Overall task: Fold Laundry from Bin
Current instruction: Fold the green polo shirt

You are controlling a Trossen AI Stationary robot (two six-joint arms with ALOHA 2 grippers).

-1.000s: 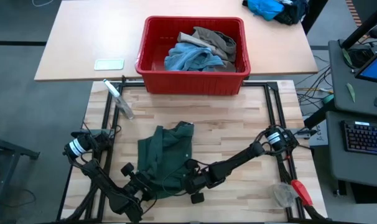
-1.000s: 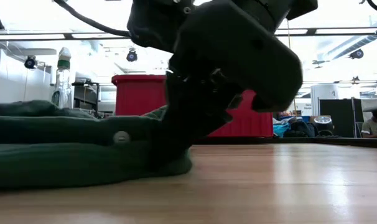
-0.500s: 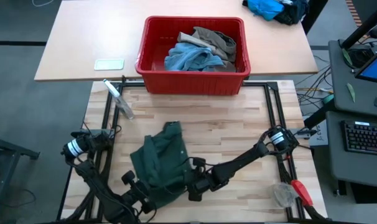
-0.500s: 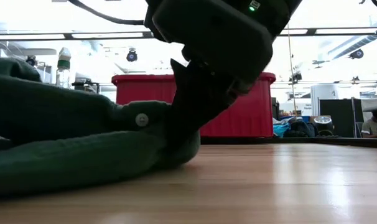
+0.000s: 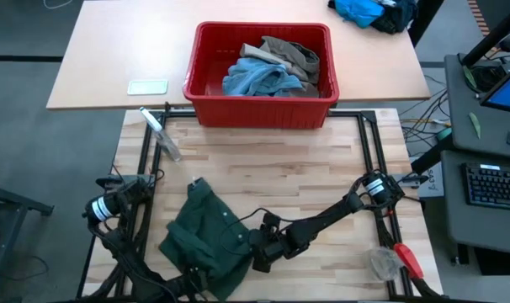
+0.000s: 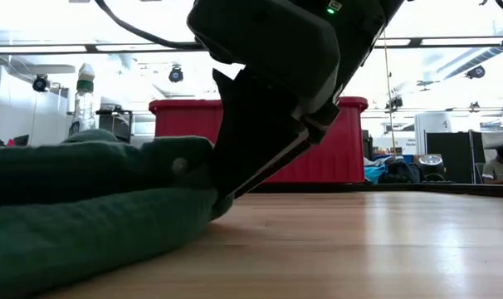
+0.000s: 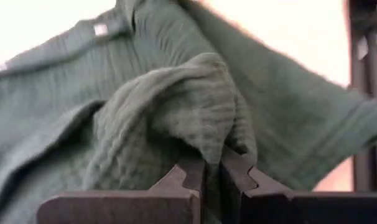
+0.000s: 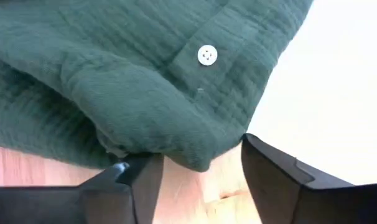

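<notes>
The dark green shirt lies crumpled on the near left part of the wooden table, and also shows in the low view (image 6: 85, 208). My left gripper (image 7: 213, 177) is at the shirt's near edge (image 5: 196, 282), shut on the cloth. My right gripper (image 8: 201, 180) stands open at the shirt's right side (image 5: 257, 255). Its fingers are on either side of a folded hem below a white button (image 8: 206, 55). The red bin (image 5: 263, 109) at the far edge holds the light blue denim (image 5: 255, 80) and a khaki piece (image 5: 293, 55). My left gripper pinches a bunched fold of the green shirt (image 7: 207, 124) between its two fingers, with several layers gathered. The fingers slant down at it from the table's near left. The fold humps up just beyond the fingertips, and the rest of the shirt lies slack on the table.
A clear bottle (image 5: 162, 135) lies at the table's far left corner. A red-handled tool (image 5: 405, 257) and a clear object (image 5: 381, 263) sit at the near right. A bright blue cloth heap (image 5: 369, 12) lies on the far table. Bare wood stretches between the shirt and the bin.
My left gripper has gone toward the table's near edge, dragging the shirt. The garment has slid that way and turned, its far end swinging toward the left edge. My right gripper has stayed put, rolled, opened and let go of the cloth.
</notes>
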